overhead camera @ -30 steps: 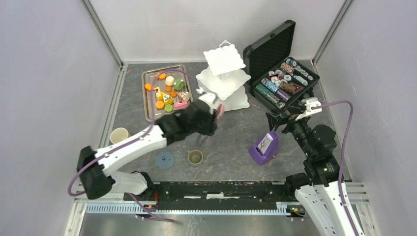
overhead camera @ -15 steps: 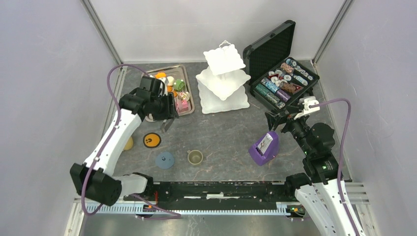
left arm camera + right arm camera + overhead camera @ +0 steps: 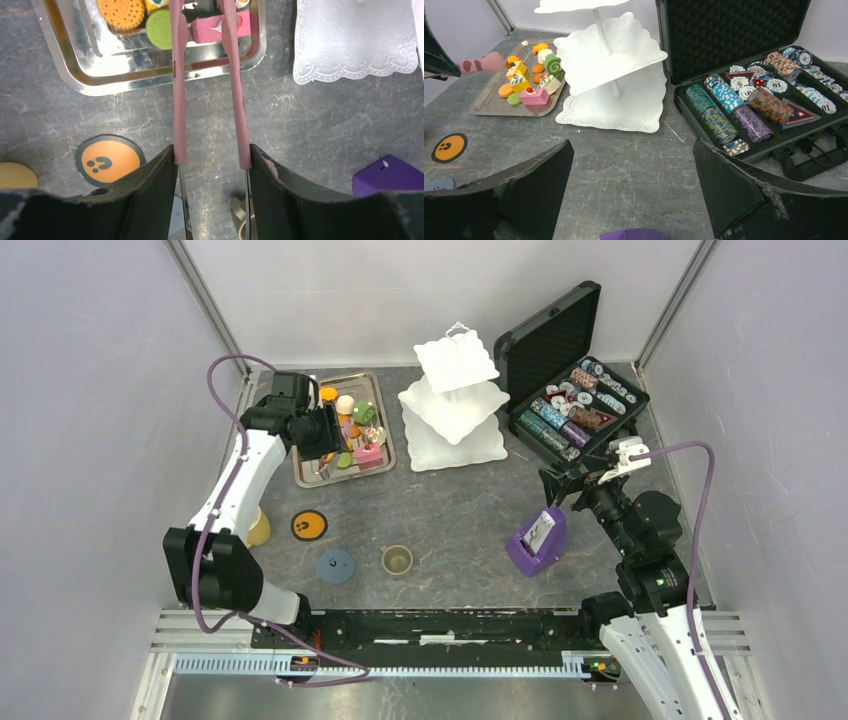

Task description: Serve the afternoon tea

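Observation:
The white three-tier stand (image 3: pixel 455 410) rises at the back centre. To its left, a metal tray (image 3: pixel 308 476) holds small orange, green, cream and pink pastries (image 3: pixel 352 415). My left gripper (image 3: pixel 325 435) hovers over the tray, shut on pink tongs (image 3: pixel 177 100). The tong arms stand apart, with their tips reaching past a pink pastry (image 3: pixel 212 29). A yellow mug (image 3: pixel 257 528), an orange coaster (image 3: pixel 309 525), a blue coaster (image 3: pixel 335 565) and an olive cup (image 3: pixel 397 559) sit near the front. My right gripper (image 3: pixel 632 145) is open and empty above the table.
An open black case of poker chips (image 3: pixel 580 400) lies at the back right. A purple card holder (image 3: pixel 537 540) stands just below my right gripper (image 3: pixel 570 485). Grey walls and metal rails enclose the table on three sides.
My left arm swung left from in front of the stand to over the tray, carrying the tongs, whose arms have spread a little. The right arm stayed put.

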